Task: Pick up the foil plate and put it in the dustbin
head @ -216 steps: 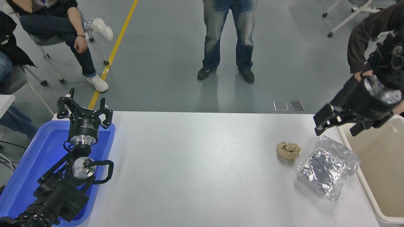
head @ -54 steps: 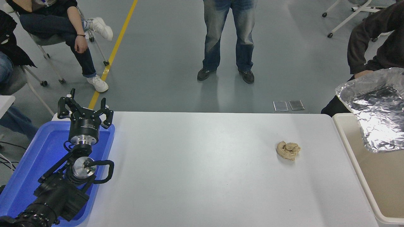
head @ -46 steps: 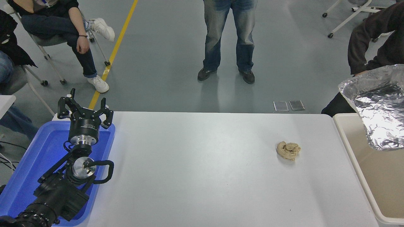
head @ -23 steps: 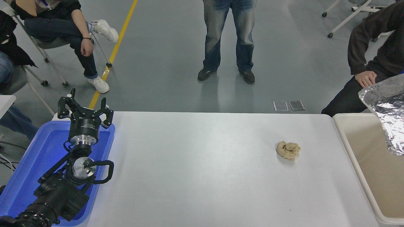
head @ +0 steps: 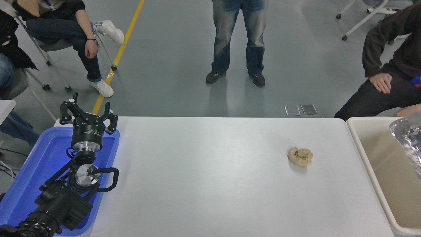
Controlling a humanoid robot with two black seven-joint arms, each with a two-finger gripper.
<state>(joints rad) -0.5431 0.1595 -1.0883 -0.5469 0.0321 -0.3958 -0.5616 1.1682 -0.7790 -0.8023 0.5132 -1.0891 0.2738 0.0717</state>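
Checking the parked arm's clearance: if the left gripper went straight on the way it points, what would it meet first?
Probably nothing on the table: the left gripper points past the blue tray's far rim toward open floor, though depth is unclear.

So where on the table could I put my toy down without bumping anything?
The big white table is bare between the blue tray on the left and the small tan paper wad. There is also room in front of the wad. It is crowded at the left, where the left gripper sits parked over the tray, and at the right by the dustbin.
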